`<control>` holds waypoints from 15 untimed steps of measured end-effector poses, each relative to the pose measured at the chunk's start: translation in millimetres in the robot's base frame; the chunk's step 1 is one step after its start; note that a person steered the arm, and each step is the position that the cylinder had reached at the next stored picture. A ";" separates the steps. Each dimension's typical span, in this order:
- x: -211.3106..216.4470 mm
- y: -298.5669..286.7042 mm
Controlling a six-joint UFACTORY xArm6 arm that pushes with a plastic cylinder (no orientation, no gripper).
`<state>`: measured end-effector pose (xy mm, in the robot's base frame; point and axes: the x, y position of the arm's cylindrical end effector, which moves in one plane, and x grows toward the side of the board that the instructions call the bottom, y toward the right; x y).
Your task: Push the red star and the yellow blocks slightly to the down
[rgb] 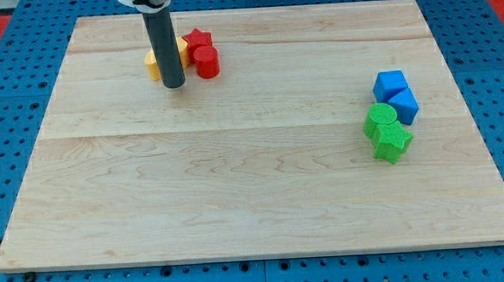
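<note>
A red star lies near the view's top, left of centre, on the wooden board. A red cylinder touches it just below. Yellow blocks sit to the left of the red ones, partly hidden behind my rod; their shapes cannot be made out. My tip rests on the board just below the yellow blocks and left of the red cylinder.
At the view's right, two blue blocks sit together, with a green cylinder and a green star right below them. A blue pegboard surrounds the board.
</note>
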<state>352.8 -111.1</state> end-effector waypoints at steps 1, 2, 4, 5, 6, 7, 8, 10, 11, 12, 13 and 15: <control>0.0 -0.4; 2.3 -0.4; 4.8 68.5; -14.8 101.4; -49.0 99.9; -88.1 79.9; -111.7 58.8; -77.6 -38.6; -52.9 -43.7; -44.6 -47.6; -43.7 -97.0; 54.4 -98.1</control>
<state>407.2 -209.3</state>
